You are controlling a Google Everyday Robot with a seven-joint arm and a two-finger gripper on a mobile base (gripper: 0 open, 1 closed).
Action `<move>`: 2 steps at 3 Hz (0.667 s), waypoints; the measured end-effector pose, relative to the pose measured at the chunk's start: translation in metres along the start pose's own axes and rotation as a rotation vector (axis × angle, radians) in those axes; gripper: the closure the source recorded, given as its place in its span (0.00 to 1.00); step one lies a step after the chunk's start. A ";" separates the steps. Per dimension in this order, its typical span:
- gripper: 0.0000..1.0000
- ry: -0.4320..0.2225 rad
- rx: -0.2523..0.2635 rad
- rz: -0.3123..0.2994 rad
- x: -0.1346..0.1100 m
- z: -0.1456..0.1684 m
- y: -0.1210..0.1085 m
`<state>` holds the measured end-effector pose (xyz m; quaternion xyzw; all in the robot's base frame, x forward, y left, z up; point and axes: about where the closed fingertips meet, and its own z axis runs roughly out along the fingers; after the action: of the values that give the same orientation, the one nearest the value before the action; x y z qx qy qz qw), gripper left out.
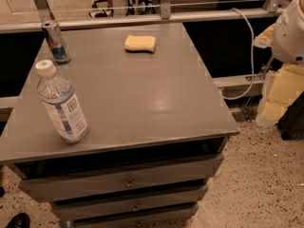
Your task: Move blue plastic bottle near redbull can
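Item 1, blue plastic bottle (61, 103): stands on its base near the left edge of the bench (152, 94), closer to the front left corner than to the far one. Long axis upright, white cap (46, 68) closed and pointing up; white-and-blue label faces the front. Body clear and bluish; fill level cannot be told

Item 2, redbull can (56, 42): upright at the far left corner, silver top up, long axis vertical. Apart from the bottle, along the same left edge. Contents cannot be told

Item 3, yellow sponge (140, 43): lies flat near the far edge, about midway along it, well apart from both drink containers

Item 4, drawers (128, 182): three grey fronts stacked under the bench top, each with a small pull; insides hidden

Item 5, robot arm (290, 32): white rounded part beyond the right edge, by the far right corner, touching nothing on the bench

Item 6, hand: in view at the right, below the white arm part, released
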<state>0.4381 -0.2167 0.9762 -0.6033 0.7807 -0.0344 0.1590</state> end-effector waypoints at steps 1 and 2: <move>0.00 0.000 0.000 0.000 0.000 0.000 0.000; 0.00 -0.084 -0.004 -0.005 -0.021 0.007 -0.005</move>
<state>0.4495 -0.1971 0.9750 -0.6067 0.7718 -0.0078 0.1901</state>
